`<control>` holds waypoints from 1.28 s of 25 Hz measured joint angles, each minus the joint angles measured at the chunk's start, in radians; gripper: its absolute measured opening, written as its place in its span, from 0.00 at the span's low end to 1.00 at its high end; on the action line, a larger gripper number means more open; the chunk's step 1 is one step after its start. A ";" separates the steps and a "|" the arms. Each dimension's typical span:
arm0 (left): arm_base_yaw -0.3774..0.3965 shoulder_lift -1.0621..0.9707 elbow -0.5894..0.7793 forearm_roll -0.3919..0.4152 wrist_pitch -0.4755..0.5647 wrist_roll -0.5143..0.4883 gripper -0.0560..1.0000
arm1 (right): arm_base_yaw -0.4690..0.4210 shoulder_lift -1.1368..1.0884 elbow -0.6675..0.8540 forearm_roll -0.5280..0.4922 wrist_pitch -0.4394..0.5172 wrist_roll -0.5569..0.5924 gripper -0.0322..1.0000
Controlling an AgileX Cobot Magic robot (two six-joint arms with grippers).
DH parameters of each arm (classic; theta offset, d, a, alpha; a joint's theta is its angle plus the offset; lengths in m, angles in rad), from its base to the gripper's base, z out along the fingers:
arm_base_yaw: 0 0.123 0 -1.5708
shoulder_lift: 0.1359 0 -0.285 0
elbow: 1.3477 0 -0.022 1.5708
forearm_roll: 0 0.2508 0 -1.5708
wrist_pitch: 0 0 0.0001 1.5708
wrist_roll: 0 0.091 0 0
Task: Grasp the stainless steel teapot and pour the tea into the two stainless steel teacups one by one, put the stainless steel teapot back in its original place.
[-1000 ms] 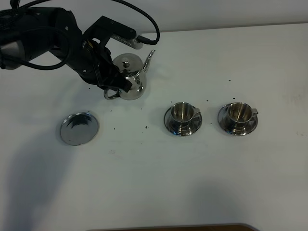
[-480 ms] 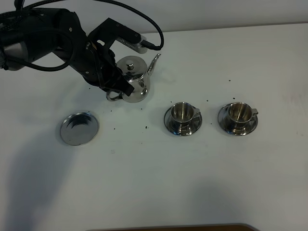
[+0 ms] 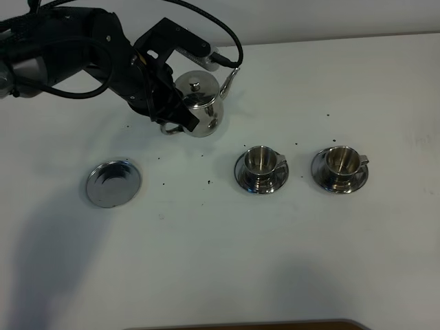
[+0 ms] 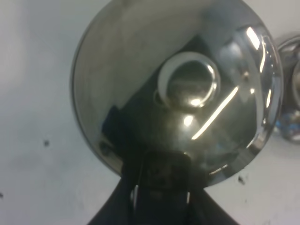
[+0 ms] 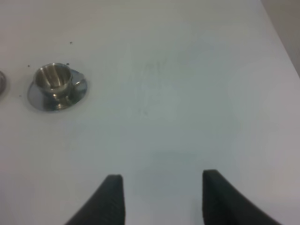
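Observation:
The stainless steel teapot (image 3: 199, 105) is upright at the back left of the table, its spout pointing right. My left gripper (image 3: 173, 119) is shut on its loop handle. In the left wrist view the teapot (image 4: 178, 84) fills the frame, with my left gripper (image 4: 161, 192) closed at its handle. The two stainless steel teacups stand on saucers to the right: the near one (image 3: 261, 160) and the far one (image 3: 339, 159). The steel coaster disc (image 3: 113, 183) lies bare at the left. My right gripper (image 5: 159, 197) is open and empty, with one teacup (image 5: 55, 80) ahead of it.
Small dark specks dot the white table (image 3: 206, 240) around the cups and the coaster. The table's far edge runs just behind the teapot. A saucer's rim (image 4: 291, 108) shows at the edge of the left wrist view.
My left gripper has carried the teapot to the right and slightly back, away from the coaster and closer to the nearer teacup. The cups and the coaster have not moved.

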 joint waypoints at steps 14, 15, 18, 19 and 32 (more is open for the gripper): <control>-0.092 0.301 -0.472 -0.001 0.171 0.108 0.31 | 0.000 0.000 0.000 0.000 0.000 -0.001 0.40; -0.097 0.322 -0.495 -0.002 0.178 0.129 0.31 | 0.000 0.000 0.000 0.000 0.000 -0.001 0.40; -0.113 0.369 -0.549 -0.007 0.186 0.207 0.31 | 0.000 0.000 0.000 0.000 0.000 -0.001 0.40; -0.116 0.380 -0.560 -0.018 0.189 0.240 0.31 | 0.000 0.000 0.000 0.000 0.000 -0.001 0.40; -0.126 0.396 -0.576 -0.169 0.138 0.585 0.31 | 0.000 0.000 0.000 0.000 0.000 0.000 0.40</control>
